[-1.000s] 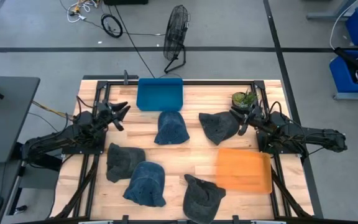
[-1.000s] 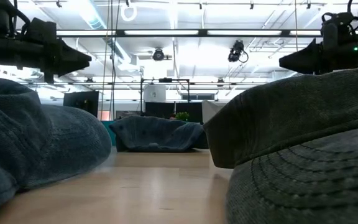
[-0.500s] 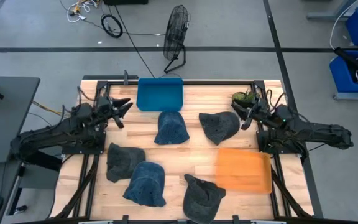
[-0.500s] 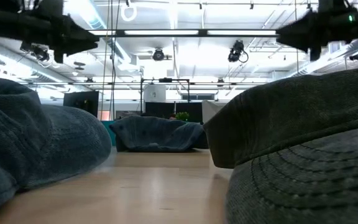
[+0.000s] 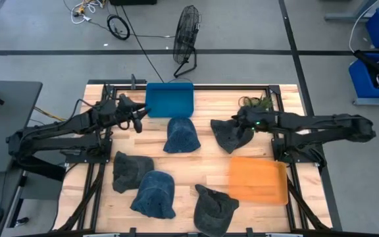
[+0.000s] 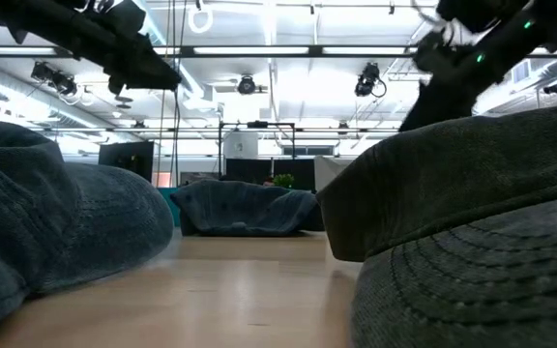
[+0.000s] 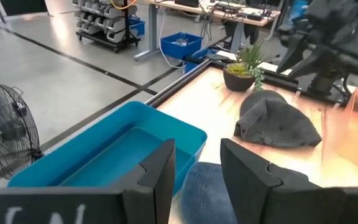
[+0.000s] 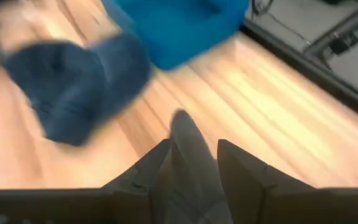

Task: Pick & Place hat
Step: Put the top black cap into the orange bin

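- Right gripper (image 5: 237, 122) over the dark grey hat (image 5: 231, 135), fingers (image 8: 244, 177) apart w/ none of the hat's cloth between them yet.
- Grey hat: crumpled, soft, lies right of the blue bin (image 5: 169, 99), just under that gripper.
- Left gripper (image 5: 139, 118) beside the bin's left edge, fingers (image 7: 160, 174) apart, nothing held.

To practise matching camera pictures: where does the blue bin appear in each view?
High view: blue bin at the table's far edge, centre.
Low view: not clearly visible.
Left wrist view: blue bin fills the lower left.
Right wrist view: blue bin at the top.
Shared landmark: the blue hat beside it.
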`<action>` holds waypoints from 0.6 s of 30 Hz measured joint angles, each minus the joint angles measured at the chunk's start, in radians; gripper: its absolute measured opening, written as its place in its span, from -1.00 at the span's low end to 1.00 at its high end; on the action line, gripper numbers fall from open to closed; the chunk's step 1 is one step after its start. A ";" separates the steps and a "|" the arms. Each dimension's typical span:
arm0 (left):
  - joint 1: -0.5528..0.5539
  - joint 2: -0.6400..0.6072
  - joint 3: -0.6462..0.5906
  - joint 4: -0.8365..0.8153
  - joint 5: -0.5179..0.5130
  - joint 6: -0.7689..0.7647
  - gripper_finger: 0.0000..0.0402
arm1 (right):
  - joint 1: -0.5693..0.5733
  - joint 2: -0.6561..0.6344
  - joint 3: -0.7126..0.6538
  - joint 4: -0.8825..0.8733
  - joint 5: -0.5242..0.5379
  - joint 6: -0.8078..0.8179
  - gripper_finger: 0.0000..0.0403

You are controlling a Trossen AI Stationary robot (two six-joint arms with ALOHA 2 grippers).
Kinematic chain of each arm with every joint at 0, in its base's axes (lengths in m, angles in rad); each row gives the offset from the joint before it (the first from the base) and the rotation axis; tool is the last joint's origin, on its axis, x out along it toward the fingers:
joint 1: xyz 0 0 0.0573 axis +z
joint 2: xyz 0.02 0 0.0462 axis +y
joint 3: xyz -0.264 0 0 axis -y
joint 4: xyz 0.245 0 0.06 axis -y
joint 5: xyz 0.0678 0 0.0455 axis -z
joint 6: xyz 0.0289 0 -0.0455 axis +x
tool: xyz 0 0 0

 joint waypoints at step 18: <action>0.000 0.000 0.000 -0.003 -0.009 0.004 -0.34 | -0.002 0.320 0.000 -0.053 0.077 0.053 -0.34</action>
